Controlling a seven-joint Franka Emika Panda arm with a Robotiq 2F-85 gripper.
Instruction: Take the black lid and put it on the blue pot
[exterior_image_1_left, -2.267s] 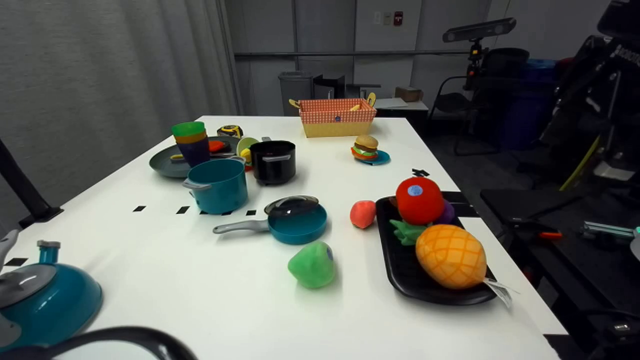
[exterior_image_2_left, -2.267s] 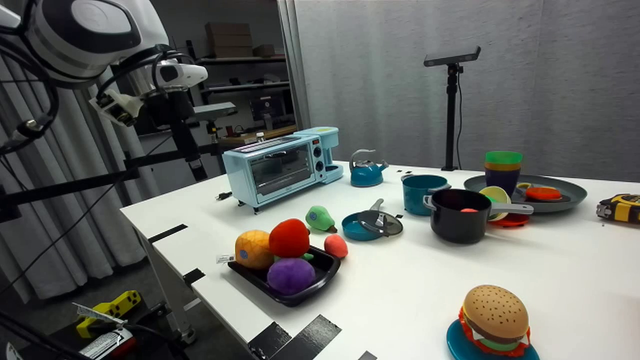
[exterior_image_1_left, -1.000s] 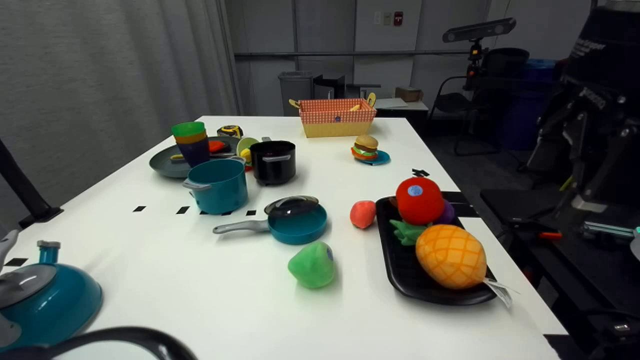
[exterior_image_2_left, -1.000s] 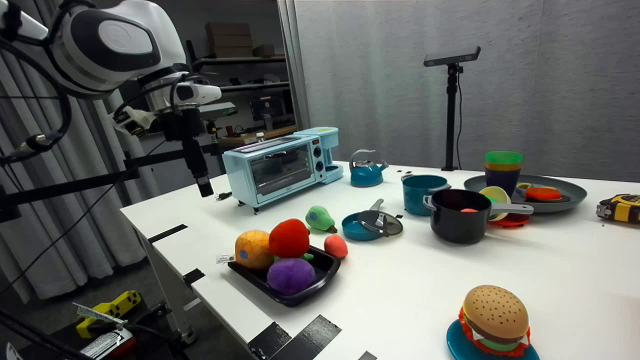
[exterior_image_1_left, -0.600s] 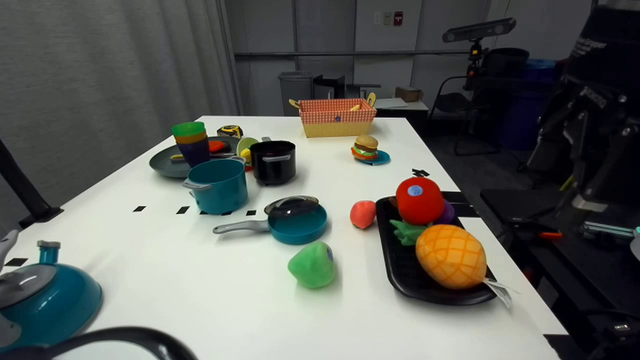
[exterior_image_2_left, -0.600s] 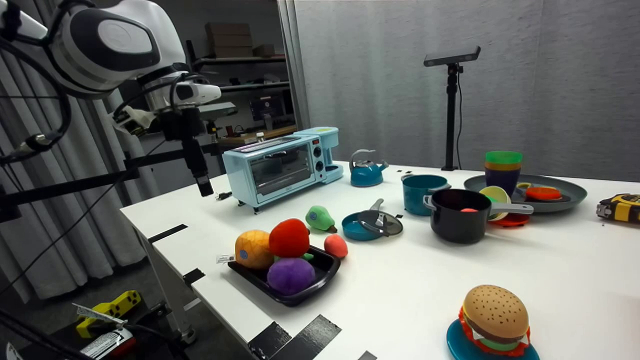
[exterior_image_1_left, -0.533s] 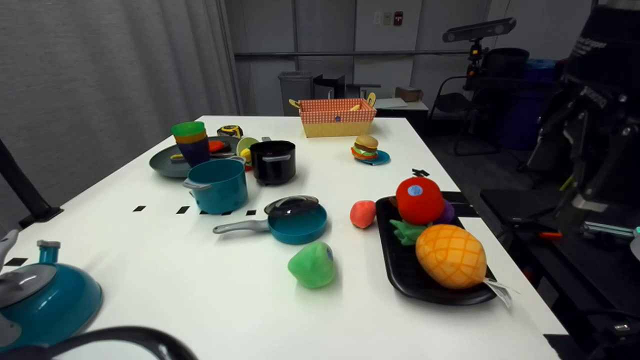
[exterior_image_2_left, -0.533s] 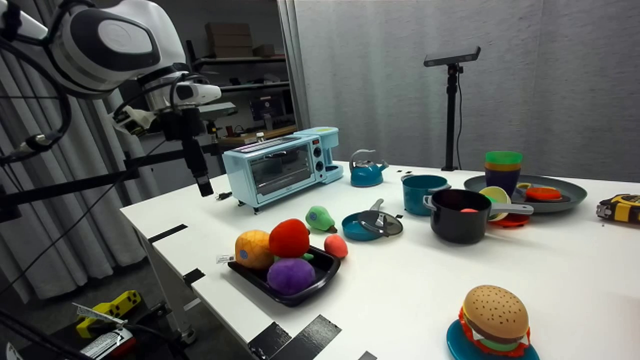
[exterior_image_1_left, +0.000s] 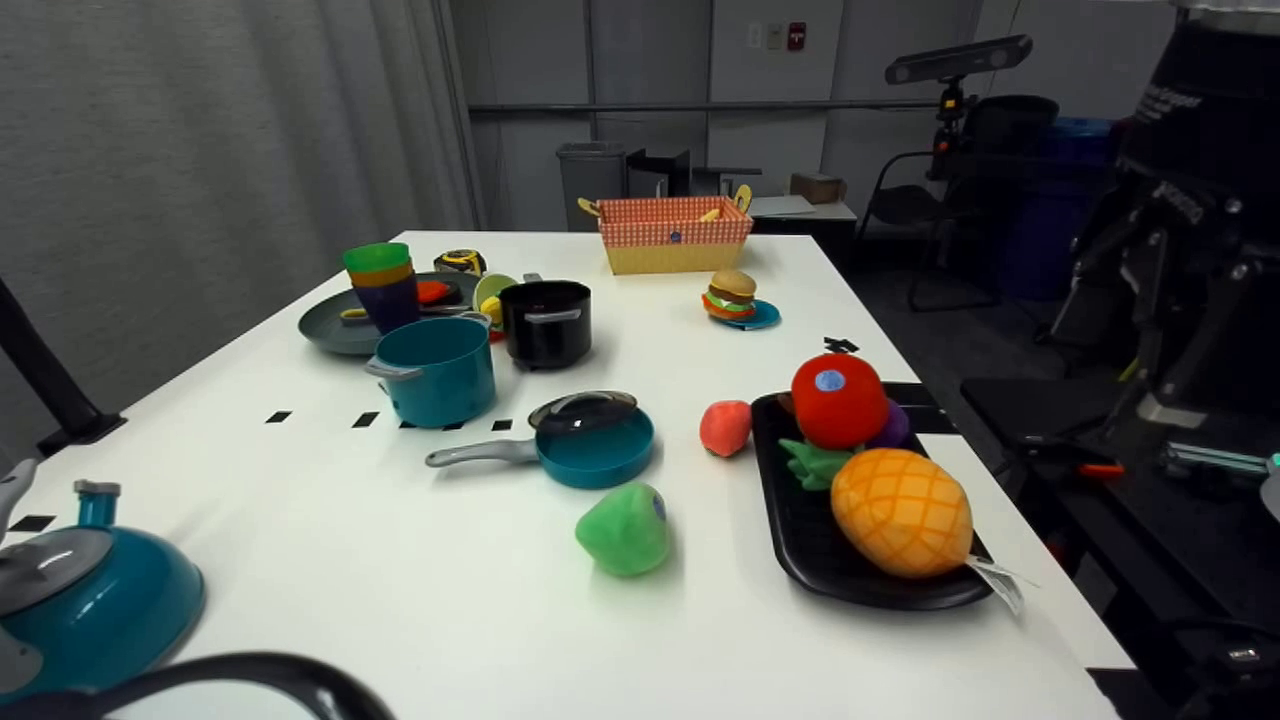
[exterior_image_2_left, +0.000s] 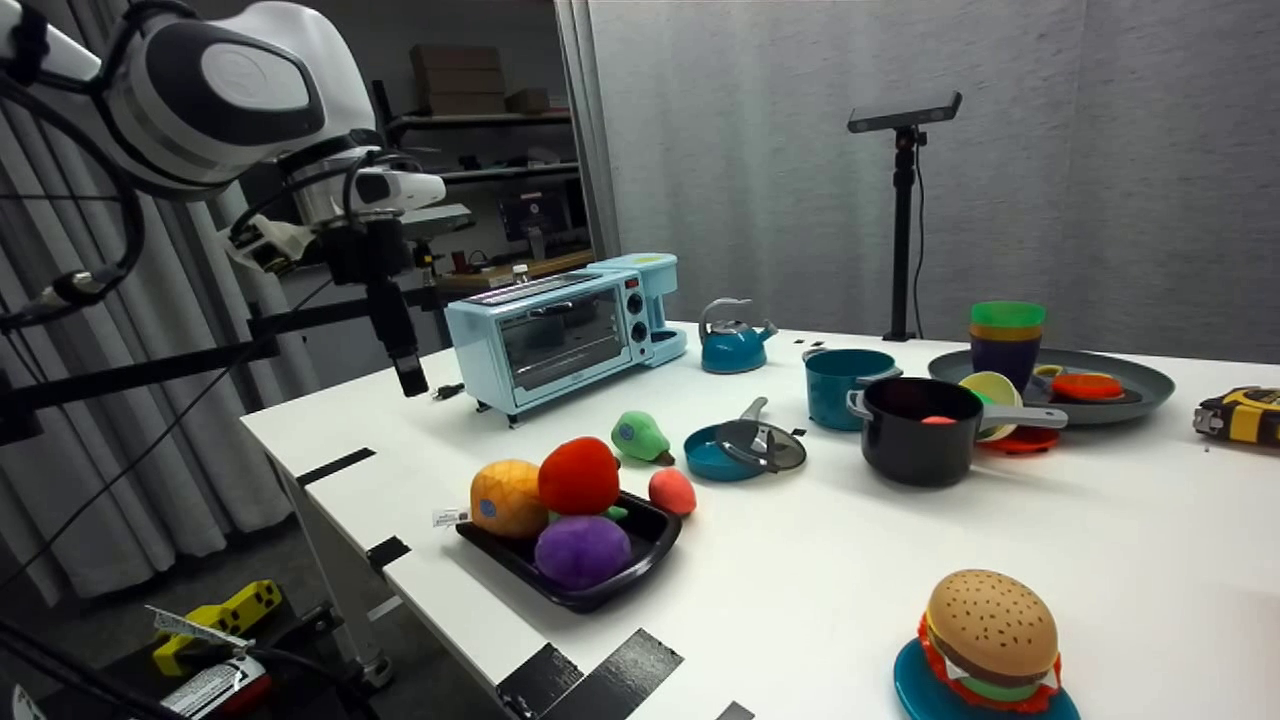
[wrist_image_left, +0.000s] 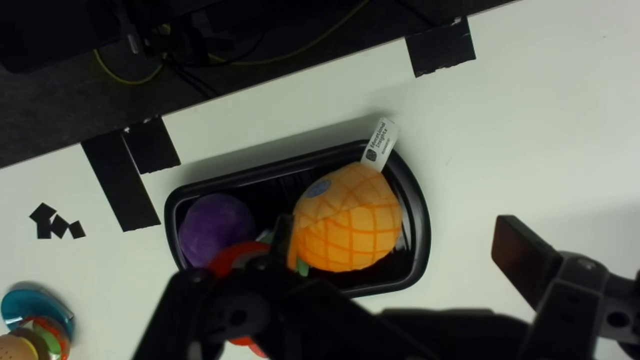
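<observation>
The black lid (exterior_image_1_left: 585, 411) shows in both exterior views. It is a dark round disc with a grey handle, lying tilted on the rim of the shallow blue saucepan (exterior_image_1_left: 600, 455); the lid (exterior_image_2_left: 762, 446) overhangs one side of the pan. The teal-blue pot (exterior_image_1_left: 445, 380) stands upright and open beside the black pot, and shows in both exterior views (exterior_image_2_left: 835, 392). My gripper (exterior_image_2_left: 410, 380) hangs near the table's edge, beyond the fruit tray and away from lid and pot. In the wrist view the fingers (wrist_image_left: 395, 220) are wide apart with nothing between them. Lid and pot are out of the wrist view.
A black tray (wrist_image_left: 422, 230) of plush fruit lies below my gripper. A green plush (exterior_image_1_left: 625, 530) and a pink plush (exterior_image_1_left: 726, 428) lie near the saucepan. A black pot (exterior_image_2_left: 920, 440) stands close against the blue pot. A toaster oven (exterior_image_2_left: 560, 340) and teal kettle (exterior_image_2_left: 733, 348) stand behind.
Since the earliest frames my arm has moved lower towards the table. In the last half second it has shifted only very slightly. The objects on the table have not moved.
</observation>
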